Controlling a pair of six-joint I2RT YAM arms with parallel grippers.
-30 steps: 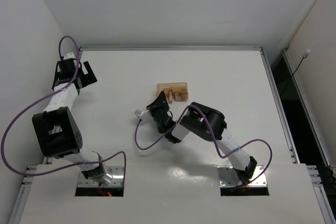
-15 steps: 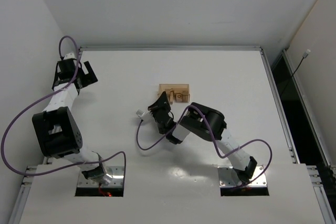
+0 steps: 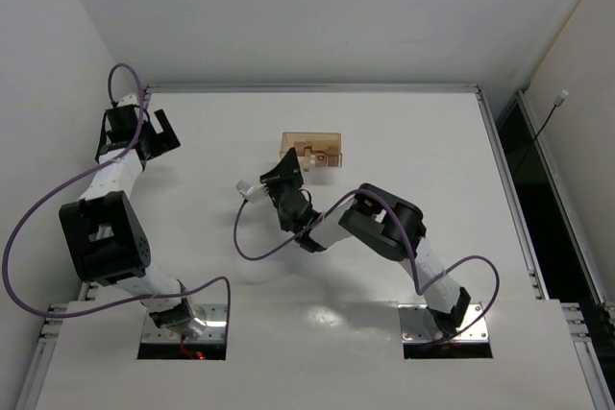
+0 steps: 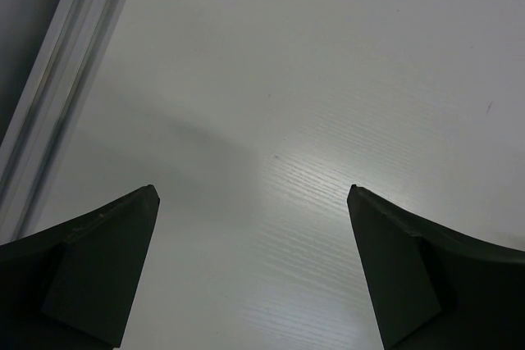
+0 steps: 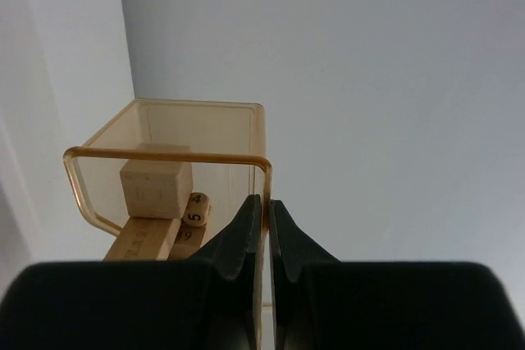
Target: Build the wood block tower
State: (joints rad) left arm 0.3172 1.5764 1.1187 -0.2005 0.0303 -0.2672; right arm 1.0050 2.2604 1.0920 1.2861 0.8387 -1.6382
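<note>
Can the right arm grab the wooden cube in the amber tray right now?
Probably not yet: the right arm's fingers are shut on the tray wall, and the cube sits inside, beyond that wall.

The right gripper [image 5: 264, 206], pinching a wall of the amber tray [image 3: 327, 137], has swung toward 11 o'clock, carrying the tray and its wood blocks [image 5: 156, 186] toward 12 o'clock.

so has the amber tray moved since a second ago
Yes. The tray, clamped in the right hand, has slid toward the table's far rail and slightly left.
</note>
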